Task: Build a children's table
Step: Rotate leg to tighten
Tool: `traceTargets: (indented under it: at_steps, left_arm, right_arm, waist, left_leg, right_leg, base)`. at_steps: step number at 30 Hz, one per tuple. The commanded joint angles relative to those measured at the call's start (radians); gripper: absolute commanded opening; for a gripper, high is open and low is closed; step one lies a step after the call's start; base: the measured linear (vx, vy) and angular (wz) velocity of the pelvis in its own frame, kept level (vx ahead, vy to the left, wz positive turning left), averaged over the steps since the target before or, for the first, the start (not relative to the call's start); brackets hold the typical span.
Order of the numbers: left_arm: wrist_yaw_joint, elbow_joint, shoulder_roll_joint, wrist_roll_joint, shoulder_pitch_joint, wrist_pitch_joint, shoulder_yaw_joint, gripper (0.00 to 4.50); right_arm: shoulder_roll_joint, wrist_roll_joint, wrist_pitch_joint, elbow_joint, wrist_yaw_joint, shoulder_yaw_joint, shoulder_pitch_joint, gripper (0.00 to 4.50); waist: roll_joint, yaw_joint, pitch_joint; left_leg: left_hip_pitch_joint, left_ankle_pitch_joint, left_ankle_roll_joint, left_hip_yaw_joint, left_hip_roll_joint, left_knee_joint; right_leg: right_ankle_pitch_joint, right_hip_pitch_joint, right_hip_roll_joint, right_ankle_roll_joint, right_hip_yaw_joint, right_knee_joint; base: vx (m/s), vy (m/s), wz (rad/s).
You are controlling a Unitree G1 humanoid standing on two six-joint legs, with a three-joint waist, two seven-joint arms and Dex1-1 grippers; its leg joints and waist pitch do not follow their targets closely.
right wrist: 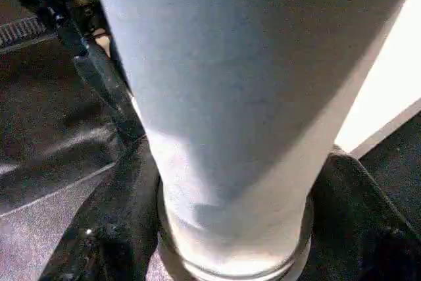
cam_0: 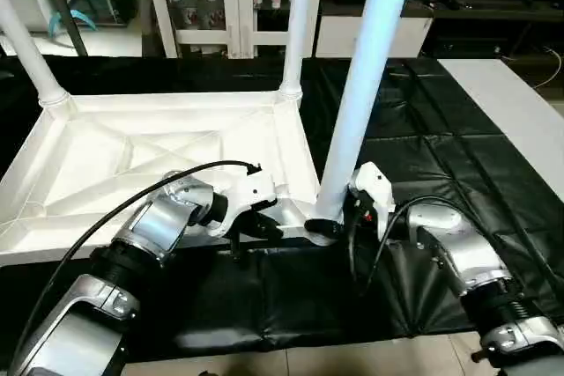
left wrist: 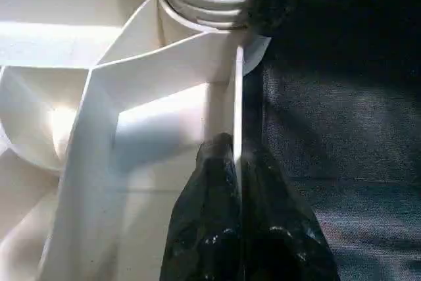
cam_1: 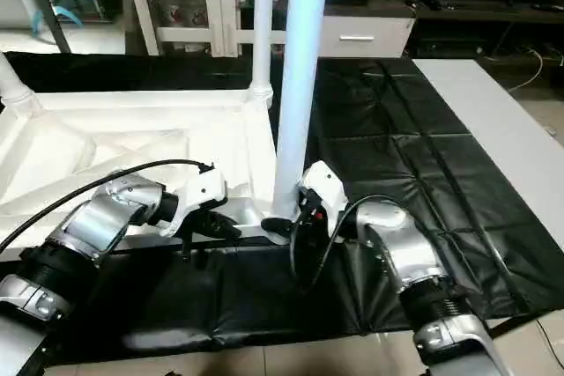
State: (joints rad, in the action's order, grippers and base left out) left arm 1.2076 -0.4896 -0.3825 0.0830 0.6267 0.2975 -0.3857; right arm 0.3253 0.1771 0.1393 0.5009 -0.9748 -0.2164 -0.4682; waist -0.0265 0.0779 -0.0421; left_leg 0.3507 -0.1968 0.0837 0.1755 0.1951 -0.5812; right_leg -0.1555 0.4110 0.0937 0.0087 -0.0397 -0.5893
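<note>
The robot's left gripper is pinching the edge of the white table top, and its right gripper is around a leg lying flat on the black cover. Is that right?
Not quite. The leg stands upright in the near corner socket of the table top, as the left eye view shows. The rest holds: the left gripper pinches the top's edge, and the right gripper is around the leg's base.

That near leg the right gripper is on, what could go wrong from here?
The near leg stands upright in its corner socket, but it may not be seated and could tip if the right gripper lets go early. The left gripper pinches only the thin rim of the tabletop; a hard push on the leg might slide it.
</note>
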Motion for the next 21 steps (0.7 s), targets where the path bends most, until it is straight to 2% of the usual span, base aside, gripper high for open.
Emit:
traceTargets:
  at_steps: [1,3,7,9,11,12,15,16,17,18,19,20,21]
  left_arm:
    - [-0.012,-0.037,0.020,0.012,-0.021,0.030,-0.032,0.00]
    - [-0.066,-0.073,0.051,0.013,-0.002,0.036,-0.013,0.00]
    - [-0.190,-0.144,0.100,0.032,0.040,0.027,0.016,0.00]
    - [-0.254,-0.181,0.128,0.039,0.067,0.030,0.032,0.00]
    - [-0.270,-0.191,0.134,0.040,0.074,0.031,0.036,0.00]
    - [-0.335,-0.232,0.161,0.045,0.103,0.039,0.054,0.00]
    - [-0.401,-0.285,0.188,0.054,0.135,0.030,0.070,0.00]
    - [-0.430,-0.310,0.203,0.057,0.152,0.019,0.079,0.00]
    - [-0.430,-0.310,0.203,0.057,0.152,0.019,0.079,0.00]
    - [-0.442,-0.324,0.213,0.055,0.162,0.012,0.086,0.00]
    - [-0.442,-0.325,0.214,0.055,0.163,0.011,0.086,0.00]
    - [-0.441,-0.324,0.215,0.054,0.163,0.012,0.086,0.00]
    - [-0.438,-0.321,0.214,0.053,0.162,0.013,0.085,0.00]
  right_arm:
    - [-0.015,-0.016,-0.008,0.019,0.067,0.023,-0.018,2.73]
    - [-0.063,-0.021,-0.009,0.042,0.187,0.057,-0.019,2.72]
    - [-0.159,-0.029,0.017,0.074,0.397,0.107,-0.019,2.70]
    - [-0.210,-0.054,0.023,0.095,0.522,0.118,-0.026,2.70]
    - [-0.222,-0.062,0.023,0.101,0.551,0.118,-0.029,2.70]
    - [-0.274,-0.084,0.029,0.135,0.673,0.131,-0.046,2.70]
    - [-0.333,-0.104,0.047,0.186,0.833,0.156,-0.081,2.69]
    - [-0.378,-0.129,0.046,0.219,1.020,0.193,-0.103,2.69]
    - [-0.378,-0.129,0.046,0.219,1.020,0.193,-0.103,2.69]
    - [-0.410,-0.162,0.035,0.231,1.179,0.219,-0.115,2.69]
    - [-0.416,-0.172,0.029,0.230,1.209,0.221,-0.116,2.69]
    - [-0.419,-0.181,0.020,0.229,1.221,0.218,-0.118,2.69]
    - [-0.419,-0.183,0.008,0.231,1.212,0.214,-0.124,2.69]
  waist:
    - [0.000,-0.003,0.052]
    - [-0.006,-0.012,0.049]
    - [-0.008,-0.025,0.050]
    - [0.002,-0.029,0.050]
    - [-0.001,-0.034,0.051]
    - [0.002,-0.038,0.052]
    - [0.002,-0.043,0.056]
    - [0.002,-0.043,0.055]
    - [-0.002,-0.043,0.056]
    - [0.000,-0.043,0.059]
    - [0.001,-0.042,0.061]
    - [-0.003,-0.040,0.063]
    - [-0.001,-0.038,0.063]
  left_leg:
    - [0.001,-0.260,-0.016,0.000,0.024,0.078]
    - [-0.001,-0.300,-0.003,-0.002,0.023,0.079]
    - [0.000,-0.314,0.012,-0.007,0.021,0.081]
    - [0.002,-0.312,0.020,-0.010,0.021,0.083]
    - [-0.001,-0.323,0.023,-0.009,0.020,0.082]
    - [0.004,-0.318,0.020,-0.008,0.019,0.082]
    - [0.001,-0.301,0.032,-0.008,0.015,0.081]
    - [0.004,-0.288,0.030,-0.007,0.016,0.082]
    - [0.003,-0.273,0.031,-0.005,0.015,0.080]
    - [0.003,-0.246,0.037,-0.005,0.013,0.080]
    - [0.001,-0.235,0.037,-0.004,0.013,0.079]
    - [0.002,-0.208,0.029,-0.001,0.013,0.077]
    - [0.002,-0.193,0.023,-0.001,0.012,0.075]
  right_leg:
    - [-0.311,-0.045,0.040,-0.215,0.026,0.066]
    - [-0.392,-0.038,0.039,-0.187,0.026,0.075]
    - [-0.450,-0.033,0.040,-0.159,0.026,0.081]
    - [-0.436,-0.035,0.040,-0.154,0.025,0.079]
    - [-0.426,-0.031,0.037,-0.155,0.025,0.080]
    - [-0.388,-0.034,0.035,-0.164,0.026,0.077]
    - [-0.363,-0.032,0.035,-0.174,0.027,0.073]
    - [-0.336,-0.035,0.035,-0.175,0.027,0.072]
    - [-0.320,-0.033,0.034,-0.175,0.029,0.071]
    - [-0.275,-0.036,0.032,-0.173,0.028,0.065]
    - [-0.252,-0.035,0.032,-0.176,0.028,0.062]
    - [-0.198,-0.037,0.030,-0.181,0.028,0.058]
    - [-0.167,-0.040,0.030,-0.185,0.028,0.054]
  base:
    - [0.000,0.000,0.00]
    - [0.000,0.000,0.00]
    - [0.000,0.000,0.00]
    - [0.000,0.000,0.00]
    - [0.000,0.000,0.00]
    - [0.000,0.000,0.00]
    - [0.000,0.000,0.00]
    - [0.000,0.000,0.00]
    - [0.000,0.000,0.00]
    - [0.000,0.000,0.00]
    - [0.000,0.000,0.00]
    - [0.000,0.000,0.00]
    - [0.000,0.000,0.00]
